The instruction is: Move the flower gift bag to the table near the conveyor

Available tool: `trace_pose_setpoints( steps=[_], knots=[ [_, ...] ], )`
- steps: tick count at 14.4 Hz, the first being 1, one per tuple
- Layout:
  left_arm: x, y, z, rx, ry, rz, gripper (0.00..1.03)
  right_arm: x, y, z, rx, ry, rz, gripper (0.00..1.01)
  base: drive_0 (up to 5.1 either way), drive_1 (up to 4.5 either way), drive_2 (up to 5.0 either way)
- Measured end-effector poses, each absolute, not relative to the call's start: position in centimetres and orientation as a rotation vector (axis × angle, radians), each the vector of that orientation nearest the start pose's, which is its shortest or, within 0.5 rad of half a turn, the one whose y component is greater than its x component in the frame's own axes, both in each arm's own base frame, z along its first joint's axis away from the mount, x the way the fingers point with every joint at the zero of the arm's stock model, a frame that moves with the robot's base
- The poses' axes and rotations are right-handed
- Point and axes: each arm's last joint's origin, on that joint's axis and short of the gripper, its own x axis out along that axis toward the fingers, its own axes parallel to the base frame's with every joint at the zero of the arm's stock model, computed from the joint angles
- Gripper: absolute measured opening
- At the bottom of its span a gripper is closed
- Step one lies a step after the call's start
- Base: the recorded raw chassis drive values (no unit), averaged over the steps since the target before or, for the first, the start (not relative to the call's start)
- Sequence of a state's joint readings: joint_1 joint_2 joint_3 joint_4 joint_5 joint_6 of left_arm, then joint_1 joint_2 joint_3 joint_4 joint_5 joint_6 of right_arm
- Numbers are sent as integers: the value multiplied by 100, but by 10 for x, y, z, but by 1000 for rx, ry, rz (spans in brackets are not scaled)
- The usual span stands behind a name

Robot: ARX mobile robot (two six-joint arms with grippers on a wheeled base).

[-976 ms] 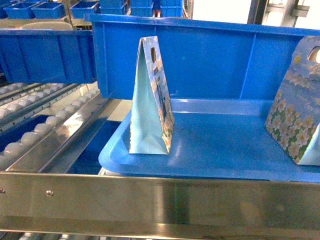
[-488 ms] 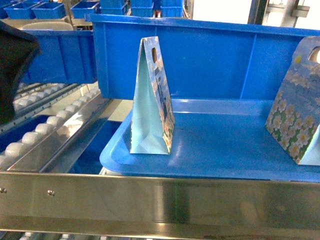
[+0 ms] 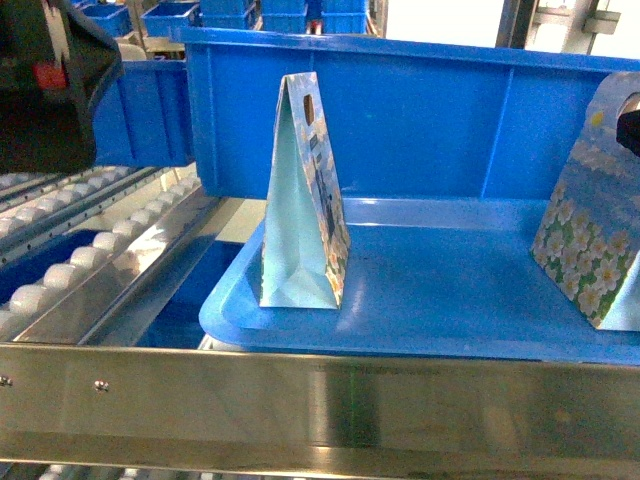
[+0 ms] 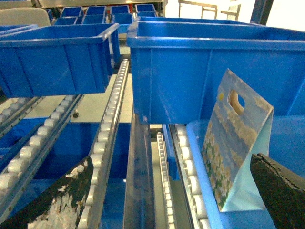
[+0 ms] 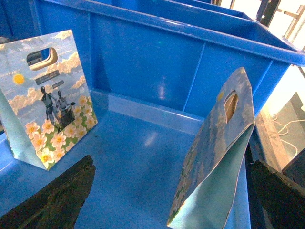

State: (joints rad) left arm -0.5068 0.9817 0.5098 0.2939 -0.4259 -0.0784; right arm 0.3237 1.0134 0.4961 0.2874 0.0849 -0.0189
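My left arm has risen further into the head view's upper left corner since half a second ago. The flower gift bag stands upright, untouched, on the blue tray atop the conveyor, apparently staged for pickup. My left hand is spread wide and empty beside it; my right hand likewise gapes between it and a second bag. No table shows.

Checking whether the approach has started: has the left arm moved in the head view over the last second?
Yes. The left arm, absent a second ago, has entered from the top-left and advanced rightward toward the blue bin.
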Motion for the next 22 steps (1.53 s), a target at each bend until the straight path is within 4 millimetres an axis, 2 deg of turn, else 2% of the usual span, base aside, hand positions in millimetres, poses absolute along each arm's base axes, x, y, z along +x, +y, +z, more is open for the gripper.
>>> trace_pose_setpoints(
  steps=[5,10,14,16,18,22],
  knots=[
    [193,-95,258,-4,144,-56,98,215,70,240,-70,220,239,98,0,0,0],
    [193,-95,257,-2,146,-55,98,251,62,226,-67,285,172,98,0,0,0],
    [193,-95,257,-2,146,-55,98,280,69,224,-64,314,190,98,0,0,0],
    [193,-95,257,-2,146,-55,98,290,69,230,-64,298,186,98,0,0,0],
    [193,-95,257,-2,146,-55,98,297,61,236,-69,248,141,98,0,0,0],
    [193,-95,257,-2,146,-55,98,308,43,222,-72,275,88,98,0,0,0]
  ],
)
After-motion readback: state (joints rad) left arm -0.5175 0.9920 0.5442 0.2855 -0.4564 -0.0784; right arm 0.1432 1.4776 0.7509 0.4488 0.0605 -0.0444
